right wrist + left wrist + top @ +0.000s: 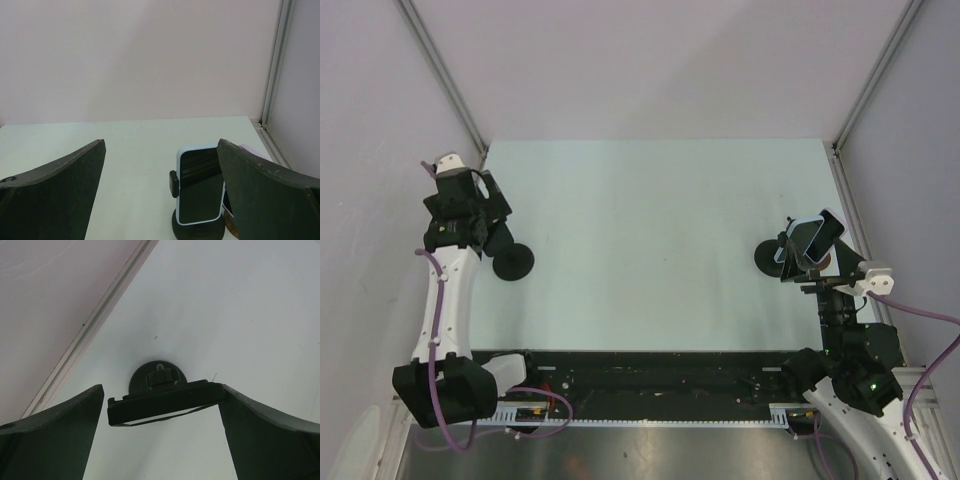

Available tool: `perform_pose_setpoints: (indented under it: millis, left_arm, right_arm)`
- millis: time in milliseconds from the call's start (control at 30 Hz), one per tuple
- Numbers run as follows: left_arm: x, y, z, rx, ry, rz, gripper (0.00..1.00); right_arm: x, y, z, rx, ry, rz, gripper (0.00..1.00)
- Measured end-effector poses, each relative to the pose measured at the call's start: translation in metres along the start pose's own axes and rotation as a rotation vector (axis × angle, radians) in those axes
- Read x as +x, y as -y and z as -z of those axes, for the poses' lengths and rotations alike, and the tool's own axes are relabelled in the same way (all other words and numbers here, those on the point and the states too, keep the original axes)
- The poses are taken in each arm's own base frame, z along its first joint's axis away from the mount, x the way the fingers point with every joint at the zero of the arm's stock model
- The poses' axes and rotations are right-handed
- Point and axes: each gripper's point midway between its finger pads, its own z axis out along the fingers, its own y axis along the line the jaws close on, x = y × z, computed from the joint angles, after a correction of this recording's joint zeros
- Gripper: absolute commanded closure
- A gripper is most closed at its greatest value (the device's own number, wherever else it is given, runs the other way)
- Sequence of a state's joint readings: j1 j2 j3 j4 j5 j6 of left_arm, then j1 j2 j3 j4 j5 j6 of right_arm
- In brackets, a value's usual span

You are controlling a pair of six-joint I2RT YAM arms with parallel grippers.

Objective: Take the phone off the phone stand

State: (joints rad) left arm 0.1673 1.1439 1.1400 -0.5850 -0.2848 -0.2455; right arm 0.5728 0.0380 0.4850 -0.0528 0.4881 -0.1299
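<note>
— Where is the phone (200, 185)?
— At three o'clock on the table (660, 230), upright in the phone stand (197, 229). My right gripper (161, 145) is spread wide before it, holding nothing.
— And your other arm?
— My left gripper (162, 387) is spread too, around another phone, a black one, in the stand (165, 402) at nine o'clock.
— Where would you grip?
— On the cased long edges, above the clamp. I judge it light, stiff and slick-faced.

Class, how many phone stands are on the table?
2 for certain: the left stand, holding a black phone, and the right stand, holding another phone. A brownish base beside it, mostly hidden, may be a third.
</note>
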Motion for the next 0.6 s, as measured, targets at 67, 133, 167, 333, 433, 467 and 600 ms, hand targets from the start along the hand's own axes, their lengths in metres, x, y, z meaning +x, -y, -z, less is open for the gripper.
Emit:
perform_pose_setpoints:
  millis: [67, 133, 167, 333, 433, 467, 600]
  left_arm:
    - [-0.001, 0.0, 0.0, -0.001, 0.002, 0.0, 0.0]
    - [-0.002, 0.0, -0.001, -0.002, 0.006, 0.001, 0.06]
    - [-0.002, 0.0, -0.001, -0.003, 0.009, 0.002, 0.07]
    - [-0.004, 0.002, -0.003, 0.008, 0.015, 0.003, 0.24]
    - [-0.004, 0.004, -0.003, 0.019, 0.013, -0.001, 0.38]
    - [-0.004, 0.005, -0.003, 0.023, 0.012, -0.005, 0.42]
    - [-0.003, 0.011, -0.002, 0.05, 0.01, -0.03, 0.59]
  right_arm:
    - [0.0, 0.0, 0.0, 0.0, 0.0, 0.0, 0.0]
    - [0.0, 0.0, 0.0, 0.0, 0.0, 0.0, 0.0]
    - [0.0, 0.0, 0.0, 0.0, 0.0, 0.0, 0.0]
    - [0.0, 0.0, 0.0, -0.001, 0.0, 0.0, 0.0]
    - [0.0, 0.0, 0.0, -0.001, 0.0, 0.0, 0.0]
    - [0.0, 0.0, 0.0, -0.001, 0.0, 0.0, 0.0]
    - [0.0, -0.001, 0.0, -0.008, 0.001, 0.0, 0.0]
